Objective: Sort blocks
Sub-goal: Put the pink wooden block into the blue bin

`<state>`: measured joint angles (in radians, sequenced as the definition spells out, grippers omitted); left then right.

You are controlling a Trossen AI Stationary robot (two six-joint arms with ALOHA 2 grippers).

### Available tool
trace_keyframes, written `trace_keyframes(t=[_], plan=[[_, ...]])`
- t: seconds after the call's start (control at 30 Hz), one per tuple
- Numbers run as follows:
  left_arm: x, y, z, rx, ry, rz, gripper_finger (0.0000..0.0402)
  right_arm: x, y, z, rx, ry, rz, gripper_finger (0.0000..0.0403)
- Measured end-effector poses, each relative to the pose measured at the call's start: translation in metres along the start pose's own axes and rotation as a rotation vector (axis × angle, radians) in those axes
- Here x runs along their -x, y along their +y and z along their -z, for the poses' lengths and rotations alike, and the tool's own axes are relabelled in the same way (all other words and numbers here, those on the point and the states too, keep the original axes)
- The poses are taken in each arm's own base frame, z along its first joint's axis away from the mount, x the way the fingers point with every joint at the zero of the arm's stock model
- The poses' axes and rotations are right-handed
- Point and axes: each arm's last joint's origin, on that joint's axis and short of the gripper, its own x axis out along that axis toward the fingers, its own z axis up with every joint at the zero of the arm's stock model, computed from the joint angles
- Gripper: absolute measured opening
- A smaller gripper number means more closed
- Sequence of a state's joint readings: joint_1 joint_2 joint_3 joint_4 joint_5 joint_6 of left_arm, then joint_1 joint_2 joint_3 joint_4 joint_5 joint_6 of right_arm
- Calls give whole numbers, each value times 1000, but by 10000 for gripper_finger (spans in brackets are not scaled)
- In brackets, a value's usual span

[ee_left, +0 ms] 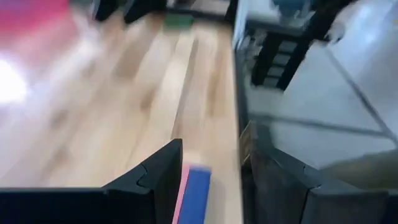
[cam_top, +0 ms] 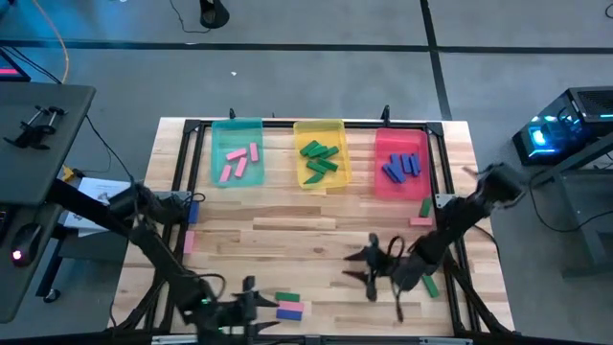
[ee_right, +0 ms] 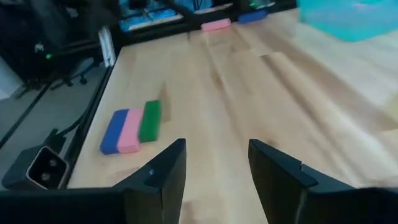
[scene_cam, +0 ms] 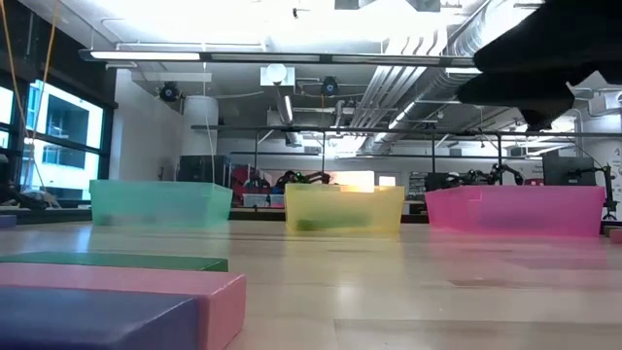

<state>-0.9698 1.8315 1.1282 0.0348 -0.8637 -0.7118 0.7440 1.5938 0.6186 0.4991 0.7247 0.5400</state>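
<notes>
Three blocks lie side by side flat on the table near its near edge: green (cam_top: pixel 286 297), pink (cam_top: pixel 290 307) and blue (cam_top: pixel 290 314). They fill the low view's foreground, with the pink block (scene_cam: pixel 146 282) in the middle. My left gripper (cam_top: pixel 251 304) is open just left of them, and its wrist view shows the blue block (ee_left: pixel 198 186) and a pink edge ahead between the fingers. My right gripper (cam_top: pixel 369 265) hovers open over bare wood right of centre and touches nothing. In its wrist view (ee_right: pixel 214 155) the three blocks (ee_right: pixel 130 127) lie farther off.
Along the far edge stand a teal tray (cam_top: pixel 237 153) holding pink blocks, a yellow tray (cam_top: pixel 319 153) holding green ones and a red tray (cam_top: pixel 400 163) holding blue ones. Loose blocks lie by the right edge (cam_top: pixel 422 215), under the right arm (cam_top: pixel 431 285) and by the left edge (cam_top: pixel 190 240).
</notes>
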Motion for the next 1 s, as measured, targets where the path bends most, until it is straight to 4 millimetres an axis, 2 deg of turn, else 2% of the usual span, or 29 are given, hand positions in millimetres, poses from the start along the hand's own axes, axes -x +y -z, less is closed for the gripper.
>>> trace_keyframes(t=[0.2, 0.4, 0.5, 0.77, 1.0], plan=[[-40, 21, 30, 93, 171, -83, 174, -33, 37, 11, 73, 33, -24, 160], [-58, 41, 42, 126, 298, -163, 174, -57, 64, 12, 153, 26, -54, 160], [-67, 46, 47, 111, 350, -156, 174, -62, 71, 9, 185, 17, -61, 160], [-84, 66, 42, 77, 353, -241, 174, -63, 72, 9, 177, 24, -62, 160], [-105, 101, 26, -17, 313, -394, 174, -67, 63, 15, 150, 95, -13, 160]])
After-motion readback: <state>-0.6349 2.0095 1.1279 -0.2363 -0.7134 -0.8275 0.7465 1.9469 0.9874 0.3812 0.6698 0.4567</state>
